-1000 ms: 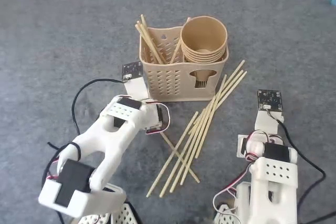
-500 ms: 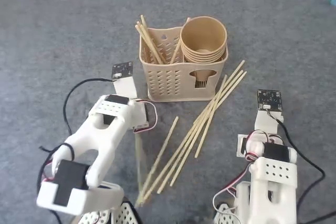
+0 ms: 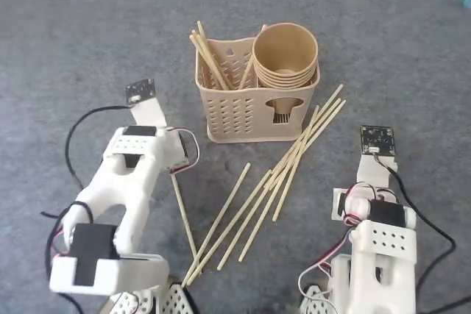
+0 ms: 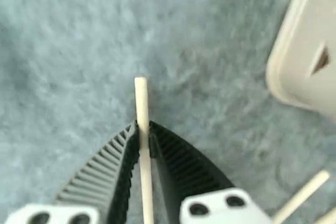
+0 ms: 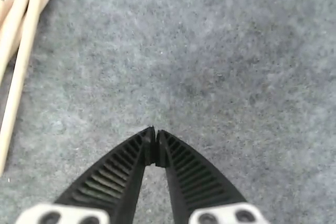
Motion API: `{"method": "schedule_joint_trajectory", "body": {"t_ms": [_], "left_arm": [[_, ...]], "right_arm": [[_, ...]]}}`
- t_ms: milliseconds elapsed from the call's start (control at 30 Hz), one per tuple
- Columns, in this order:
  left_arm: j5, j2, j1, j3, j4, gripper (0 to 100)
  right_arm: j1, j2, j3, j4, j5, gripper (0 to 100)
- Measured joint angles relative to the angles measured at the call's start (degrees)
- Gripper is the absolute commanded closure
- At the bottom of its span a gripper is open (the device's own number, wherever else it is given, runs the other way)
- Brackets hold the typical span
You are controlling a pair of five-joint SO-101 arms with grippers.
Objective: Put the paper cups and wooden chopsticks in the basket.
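The left gripper (image 4: 140,132) is clamped on a chopstick (image 4: 140,98) near its end, presumably for carrying to the basket (image 3: 243,112), where the cups (image 3: 285,53) are stacked. Other chopsticks (image 3: 291,156) are left lying beside it. The right gripper (image 5: 155,148) is held closed and empty over the carpet (image 5: 236,51).

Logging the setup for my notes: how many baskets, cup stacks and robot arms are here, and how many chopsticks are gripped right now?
Basket: 1
Cup stack: 1
Robot arms: 2, the left arm and the right arm
Chopstick held in the left gripper: 1
Total: 5
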State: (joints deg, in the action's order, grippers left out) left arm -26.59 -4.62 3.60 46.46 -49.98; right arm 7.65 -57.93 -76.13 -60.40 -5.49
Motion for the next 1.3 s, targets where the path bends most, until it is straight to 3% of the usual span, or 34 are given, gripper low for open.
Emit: {"method": "schedule_joint_trajectory", "body": {"t_ms": [167, 467, 633, 800, 1033, 1300], "left_arm": [[0.79, -7.3, 0.09, -0.97, 0.0, 99], [9.76, -36.92, 0.0, -0.97, 0.79, 99], [16.35, -52.84, 0.09, 2.55, 9.23, 99], [17.32, -64.26, 0.0, 7.21, 23.12, 99], [17.41, -68.04, -4.57, 6.59, 41.41, 99], [17.58, -59.43, -13.54, -4.84, 45.27, 99]], "right_arm": [[0.0, 0.0, 0.0, 0.0, 0.0, 99.1], [0.0, -0.09, -0.44, 0.0, -0.18, 99.1], [0.0, -0.35, -0.44, 0.0, -0.18, 99.1], [0.0, -0.35, -0.44, 0.0, -0.18, 99.1], [0.09, -0.35, -0.44, 0.0, -0.18, 99.1], [0.09, -0.35, -0.44, 0.0, -0.18, 99.1]]}}
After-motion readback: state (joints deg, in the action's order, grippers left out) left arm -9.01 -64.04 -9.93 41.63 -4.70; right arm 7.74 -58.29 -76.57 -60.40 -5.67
